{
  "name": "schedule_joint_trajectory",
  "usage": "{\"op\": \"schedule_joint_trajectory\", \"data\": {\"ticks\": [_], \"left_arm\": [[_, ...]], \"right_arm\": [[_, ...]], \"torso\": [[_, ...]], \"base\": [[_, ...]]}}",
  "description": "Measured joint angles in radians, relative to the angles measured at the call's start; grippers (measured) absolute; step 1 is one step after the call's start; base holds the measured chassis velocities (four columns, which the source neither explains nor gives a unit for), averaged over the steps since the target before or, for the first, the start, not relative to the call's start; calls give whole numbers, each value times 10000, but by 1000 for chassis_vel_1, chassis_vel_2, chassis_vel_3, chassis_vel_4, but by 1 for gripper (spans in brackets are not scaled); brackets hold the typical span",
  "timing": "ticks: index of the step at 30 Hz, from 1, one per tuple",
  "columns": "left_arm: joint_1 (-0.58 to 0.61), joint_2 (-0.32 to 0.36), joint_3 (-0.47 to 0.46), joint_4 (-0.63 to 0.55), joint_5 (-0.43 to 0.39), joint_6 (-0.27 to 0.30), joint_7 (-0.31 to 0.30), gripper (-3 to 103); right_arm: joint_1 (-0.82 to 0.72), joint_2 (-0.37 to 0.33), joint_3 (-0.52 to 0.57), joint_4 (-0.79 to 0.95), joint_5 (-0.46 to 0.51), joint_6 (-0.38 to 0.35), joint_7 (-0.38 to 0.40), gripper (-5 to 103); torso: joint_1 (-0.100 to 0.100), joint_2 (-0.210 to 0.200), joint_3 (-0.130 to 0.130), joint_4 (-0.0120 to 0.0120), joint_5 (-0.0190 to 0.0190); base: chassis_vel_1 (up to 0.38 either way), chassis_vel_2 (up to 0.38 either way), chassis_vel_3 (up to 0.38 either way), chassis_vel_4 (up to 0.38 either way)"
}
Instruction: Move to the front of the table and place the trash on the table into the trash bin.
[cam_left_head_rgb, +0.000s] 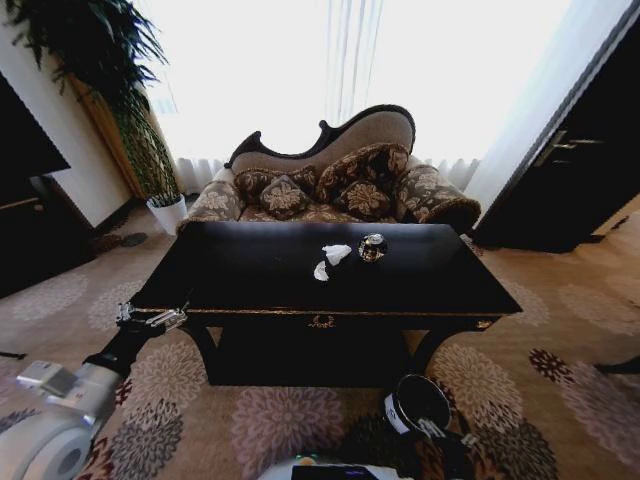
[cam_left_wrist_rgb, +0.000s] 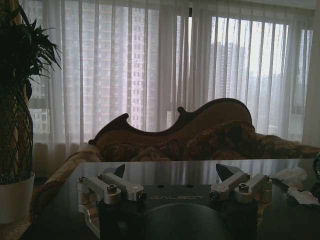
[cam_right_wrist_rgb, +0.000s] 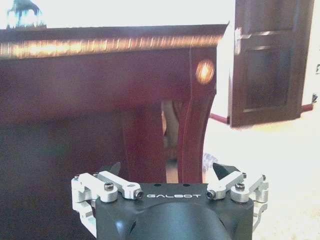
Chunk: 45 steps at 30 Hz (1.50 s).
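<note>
Nearest, the trash bin (cam_left_head_rgb: 418, 402) stands on the carpet beside the released right gripper (cam_right_wrist_rgb: 170, 172). The left gripper (cam_left_wrist_rgb: 170, 172) (also spread wide, empty) hovers at the counter (cam_left_head_rgb: 250, 275) edge. Farther, paper scraps (cam_left_head_rgb: 334, 255) and a shiny item (cam_left_head_rgb: 373, 247) lie mid-counter; overreaching risks knocking them off.
</note>
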Motion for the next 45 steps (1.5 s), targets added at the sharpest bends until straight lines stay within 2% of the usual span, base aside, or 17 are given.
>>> {"op": "schedule_joint_trajectory", "data": {"ticks": [1,5,11,16,19,24,28,30,32,33,36,39,40,42,44,45], "left_arm": [[0,0,0,1,0,-1,0,100],[0,-1,0,2,0,-2,0,100],[0,0,0,2,0,-2,-1,100],[0,0,0,3,0,-2,-2,100],[0,0,0,2,1,-2,-3,100],[0,0,0,2,0,-2,-4,100],[0,0,0,3,0,-2,-4,100],[0,-1,0,3,1,-2,-4,100],[0,-1,0,3,1,-2,-4,100],[0,-1,0,3,1,-2,-4,100],[0,-1,0,3,1,-1,-5,100],[0,-1,-1,2,1,-1,-6,100],[0,-1,-1,2,1,-1,-6,100],[-1,-1,-1,2,1,-1,-5,100],[0,0,-1,3,1,-1,-7,100],[0,0,-1,3,1,-1,-7,100]], "right_arm": [[-285,164,169,826,315,-134,6,100],[-524,228,349,1620,540,-286,7,100],[-786,-24,881,2834,895,-670,20,100],[-710,-458,1127,3721,1465,-1451,48,100],[-401,-971,1234,4372,1887,-2275,144,100],[3,-1538,1326,4698,1926,-2826,188,100],[543,-2511,1335,4961,1899,-3473,225,100],[659,-2742,1300,4996,1886,-3587,248,100],[962,-3464,1111,5061,1865,-3919,309,100],[962,-3464,1111,5061,1865,-3919,309,100],[1666,-4659,756,5003,1968,-4573,440,100],[2686,-5623,357,4646,2842,-5412,817,100],[2686,-5623,357,4646,2842,-5412,817,100],[3302,-6213,26,4350,3799,-6006,1040,100],[3902,-6746,-473,3891,4279,-6282,1123,100],[3902,-6746,-473,3891,4279,-6282,1123,100]], "torso": [[0,0,0,1,0],[0,0,0,2,0],[1,-1,1,1,0],[1,-1,1,0,2],[0,-2,2,1,2],[1,-2,2,2,3],[1,-2,2,1,2],[1,-3,2,1,1],[1,-2,2,1,3],[1,-2,2,1,3],[1,-2,2,0,2],[1,-3,2,3,2],[1,-3,2,3,2],[2,-3,3,3,3],[3,-3,3,1,2],[3,-3,3,1,2]], "base": [[0,0,0,0],[0,0,0,0],[0,0,0,0],[0,0,0,0],[0,0,0,0],[0,0,0,0],[0,0,0,0],[0,0,0,0],[0,0,0,0],[0,0,0,0],[0,0,0,0],[0,0,0,0],[0,0,0,0],[0,0,0,0],[0,0,0,0],[0,0,0,0]]}}
